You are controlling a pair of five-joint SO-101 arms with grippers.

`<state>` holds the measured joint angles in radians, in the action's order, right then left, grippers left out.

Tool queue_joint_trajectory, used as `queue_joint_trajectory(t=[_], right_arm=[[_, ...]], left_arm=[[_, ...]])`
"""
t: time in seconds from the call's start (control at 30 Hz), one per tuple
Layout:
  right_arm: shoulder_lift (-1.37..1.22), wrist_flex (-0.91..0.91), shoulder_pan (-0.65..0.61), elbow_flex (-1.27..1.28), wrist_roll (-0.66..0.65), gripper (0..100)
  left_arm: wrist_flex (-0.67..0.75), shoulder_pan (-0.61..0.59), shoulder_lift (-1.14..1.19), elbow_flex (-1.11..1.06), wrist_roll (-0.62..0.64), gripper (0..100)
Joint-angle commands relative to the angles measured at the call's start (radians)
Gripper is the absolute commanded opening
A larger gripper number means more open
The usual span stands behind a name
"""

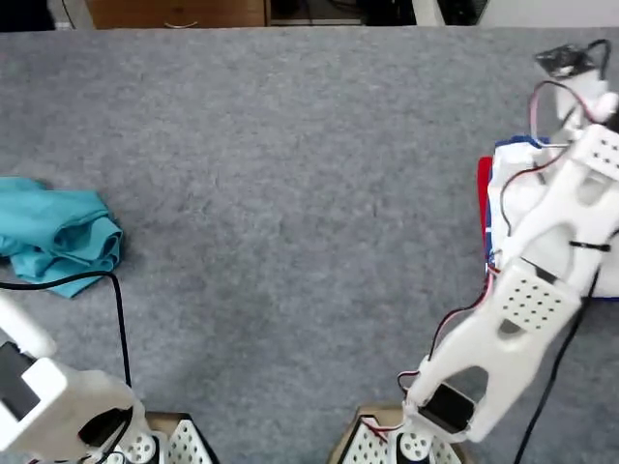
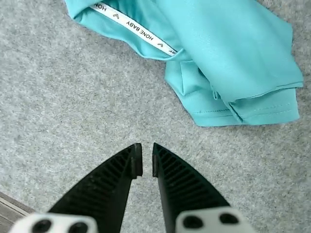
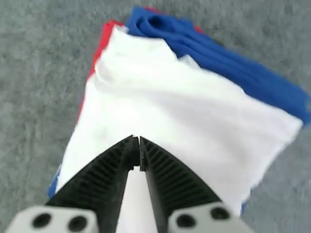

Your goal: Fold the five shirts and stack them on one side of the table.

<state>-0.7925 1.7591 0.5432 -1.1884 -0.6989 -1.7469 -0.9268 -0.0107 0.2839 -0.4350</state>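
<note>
One crumpled teal fabric shirt (image 2: 233, 58) remains unfolded just ahead of clenched, empty left claw (image 2: 147, 160); right claw (image 3: 136, 153), likewise clenched empty, over stack of folded white, blue, red shirts (image 3: 194, 107).

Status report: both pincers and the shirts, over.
Left pincer shut, empty, just short of crumpled teal shirt. Right pincer shut above folded white shirt. Black cable close by teal shirt.
</note>
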Motion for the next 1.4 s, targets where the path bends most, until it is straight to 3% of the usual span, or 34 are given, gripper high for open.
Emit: queue_joint_trajectory(t=[0.0, 0.2, 0.3, 0.43, 0.73, 0.9, 1.37], right_arm=[[0.079, 0.028, 0.085, -0.068, -0.002, 0.3], [0.154, 0.029, 0.168, -0.013, -0.002, 0.3], [0.265, 0.029, 0.168, 0.105, -0.002, 0.4], [0.475, 0.029, 0.136, 0.349, -0.002, 0.3], [1.090, 0.025, -0.012, 1.040, 0.063, 0.5], [1.323, 0.021, -0.053, 1.291, 0.069, 0.5], [1.515, 0.025, -0.030, 1.523, 0.069, 0.5]], left_arm=[[-0.011, -0.003, -0.050, 0.014, 0.006, 5], [-0.011, 0.003, -0.090, 0.011, -0.066, 6], [-0.011, 0.055, -0.124, 0.005, -0.101, 11], [-0.011, 0.135, -0.140, 0.008, -0.106, 19], [-0.011, 0.351, -0.028, -0.002, -0.193, 20], [-0.009, 0.420, 0.127, 0.005, -0.242, 19], [0.012, 0.489, 0.361, 0.002, -0.354, 19]])
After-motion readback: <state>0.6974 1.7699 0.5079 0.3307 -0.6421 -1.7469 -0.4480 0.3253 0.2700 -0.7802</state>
